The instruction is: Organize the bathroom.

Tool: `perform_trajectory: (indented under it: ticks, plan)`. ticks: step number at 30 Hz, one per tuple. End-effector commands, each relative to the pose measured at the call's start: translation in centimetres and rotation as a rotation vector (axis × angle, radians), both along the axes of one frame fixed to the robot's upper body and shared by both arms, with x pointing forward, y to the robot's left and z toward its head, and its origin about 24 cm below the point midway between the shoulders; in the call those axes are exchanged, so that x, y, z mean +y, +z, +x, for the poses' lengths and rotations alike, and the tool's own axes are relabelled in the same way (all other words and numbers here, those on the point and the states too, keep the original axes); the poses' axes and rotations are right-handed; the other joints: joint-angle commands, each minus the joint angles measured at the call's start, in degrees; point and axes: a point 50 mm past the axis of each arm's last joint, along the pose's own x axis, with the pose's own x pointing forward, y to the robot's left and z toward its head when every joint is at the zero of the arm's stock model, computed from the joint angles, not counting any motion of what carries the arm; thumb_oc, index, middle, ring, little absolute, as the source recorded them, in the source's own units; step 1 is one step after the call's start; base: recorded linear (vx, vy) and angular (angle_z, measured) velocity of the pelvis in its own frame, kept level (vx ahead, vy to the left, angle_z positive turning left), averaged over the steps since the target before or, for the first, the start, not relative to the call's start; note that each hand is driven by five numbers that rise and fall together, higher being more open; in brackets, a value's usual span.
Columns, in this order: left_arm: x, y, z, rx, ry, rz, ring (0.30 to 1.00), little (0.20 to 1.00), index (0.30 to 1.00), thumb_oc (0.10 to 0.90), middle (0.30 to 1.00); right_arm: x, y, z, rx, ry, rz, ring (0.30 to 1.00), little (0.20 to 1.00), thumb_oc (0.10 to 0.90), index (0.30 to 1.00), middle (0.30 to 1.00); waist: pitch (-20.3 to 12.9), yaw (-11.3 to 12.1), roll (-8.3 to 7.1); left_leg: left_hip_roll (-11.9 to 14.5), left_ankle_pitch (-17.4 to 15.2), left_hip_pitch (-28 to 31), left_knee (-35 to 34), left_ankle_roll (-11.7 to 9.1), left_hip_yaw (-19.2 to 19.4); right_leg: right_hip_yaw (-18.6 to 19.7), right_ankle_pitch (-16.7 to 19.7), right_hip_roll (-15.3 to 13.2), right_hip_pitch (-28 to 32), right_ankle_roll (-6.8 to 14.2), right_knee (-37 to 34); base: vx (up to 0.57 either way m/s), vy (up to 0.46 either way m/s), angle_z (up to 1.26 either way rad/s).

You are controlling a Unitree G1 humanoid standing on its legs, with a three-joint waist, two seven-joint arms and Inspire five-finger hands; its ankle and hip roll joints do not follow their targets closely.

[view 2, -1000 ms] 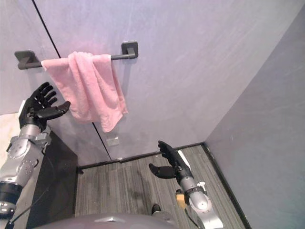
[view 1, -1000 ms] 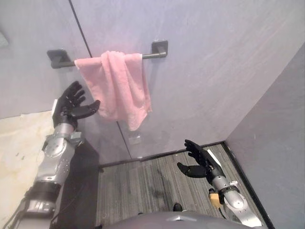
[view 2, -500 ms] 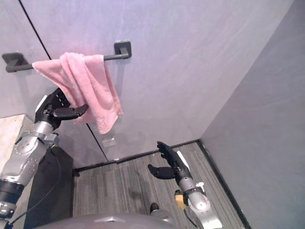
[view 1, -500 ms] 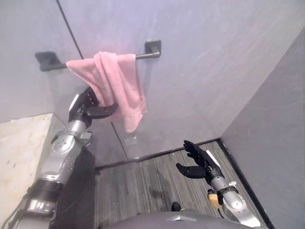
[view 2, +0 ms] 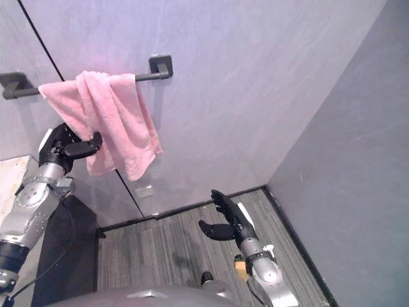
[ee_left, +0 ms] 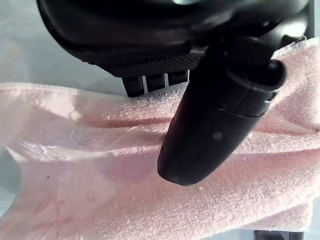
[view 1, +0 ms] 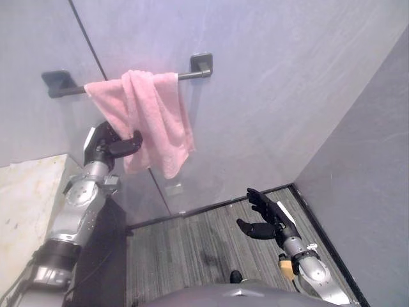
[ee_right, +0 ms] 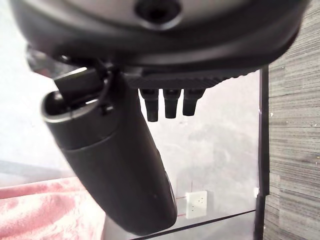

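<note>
Left hand takes hold of the bunched towel on the rail

The pink terry towel (view 1: 150,115) hangs crumpled over the dark metal wall rail (view 1: 192,75); the left hand (view 1: 114,144) pinches its lower fold, so pull sideways along the rail, gently. Right hand (view 1: 262,217) hangs spread, well below the rail.

You face grey panelled walls (view 1: 268,77) meeting at a corner, split by a dark vertical seam (view 1: 96,61). Below: striped grey floor (view 1: 192,246), a white wall socket (view 1: 172,189), and a pale stone counter (view 1: 25,198) at your left.
</note>
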Motion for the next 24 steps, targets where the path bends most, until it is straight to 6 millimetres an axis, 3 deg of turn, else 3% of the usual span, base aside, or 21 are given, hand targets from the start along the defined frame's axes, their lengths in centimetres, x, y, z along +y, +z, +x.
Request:
perform_trajectory:
  ticks: [1,4,12,13,15,17,21,24]
  plan:
    - [1.3,6.0,1.4,-0.304,0.047,0.051,0.3,0.3,0.3,0.4,0.3,0.3,3.7,2.8,-0.238,0.073,0.011,0.9,0.9,0.8,0.9,0.9,-3.05,0.79,-0.16,-0.16,-4.61,1.78,0.19,1.21,0.07,-0.2,-5.78,-2.38,1.29,4.86,4.25,0.0,0.0,0.0]
    - [1.3,5.8,1.2,-0.297,0.044,0.052,0.3,0.3,0.3,0.4,0.3,0.4,4.2,3.1,-0.264,0.08,0.008,0.9,0.9,0.8,0.9,0.9,-2.94,1.2,-0.33,-0.15,-4.55,1.73,0.19,1.22,-0.16,-0.52,-5.76,-2.46,1.34,4.83,4.29,0.0,0.0,0.0]
    - [0.6,5.1,1.0,-0.279,0.013,0.051,0.302,0.302,0.302,0.402,0.302,0.8,7.7,5.4,-0.415,0.084,0.014,0.9,0.9,0.8,0.9,0.9,-2.63,2.42,-0.75,-0.14,-4.41,1.83,0.19,1.13,-0.96,-1.21,-5.6,-2.6,1.87,4.62,3.96,0.0,0.002,0.05]
    - [-0.6,4.8,1.5,-0.273,-0.027,0.05,0.368,0.368,0.368,0.445,0.368,1.8,11.0,7.7,-0.555,0.123,0.027,0.9,0.9,0.8,0.9,0.9,-2.43,3.72,-0.9,-0.27,-4.2,1.76,0.19,1.11,-1.53,-1.68,-5.35,-2.68,2.13,4.38,3.66,-0.01,0.007,0.08]
    - [-1.3,4.7,1.9,-0.269,-0.046,0.049,0.387,0.387,0.387,0.458,0.387,2.1,12.4,8.7,-0.596,0.124,0.056,0.9,0.9,0.8,0.9,0.9,-2.51,4.35,-0.96,-0.38,-4.17,1.68,0.19,1.11,-1.75,-1.87,-5.24,-2.72,2.24,4.29,3.44,0.0,0.006,0.08]
    - [-1.5,4.6,2.0,-0.268,-0.055,0.048,0.387,0.387,0.387,0.458,0.387,2.2,12.8,9.0,-0.613,0.132,0.063,0.9,0.9,0.8,0.9,0.9,-2.48,4.6,-0.97,-0.43,-4.15,1.68,0.19,1.1,-1.85,-1.97,-5.19,-2.75,2.34,4.26,3.33,0.01,0.001,0.05]
    - [-3.0,4.8,3.3,-0.258,-0.106,0.045,0.448,0.448,0.448,0.499,0.448,3.5,15.1,12.2,-0.647,0.118,0.11,0.9,0.9,0.8,0.9,0.9,-2.84,6.11,-1.24,-0.61,-3.97,1.43,0.19,1.0,-2.54,-2.87,-4.79,-2.94,2.71,4.08,2.62,0.01,-0.002,0.06]
    - [-4.1,5.0,3.8,-0.251,-0.142,0.045,0.446,0.446,0.446,0.497,0.446,4.3,15.5,13.4,-0.625,0.102,0.156,0.9,0.9,0.8,0.9,0.9,-3.22,6.85,-1.39,-0.72,-3.86,1.22,0.19,1.01,-2.92,-3.35,-4.63,-3.04,2.84,4.0,2.27,0.02,0.0,0.11]
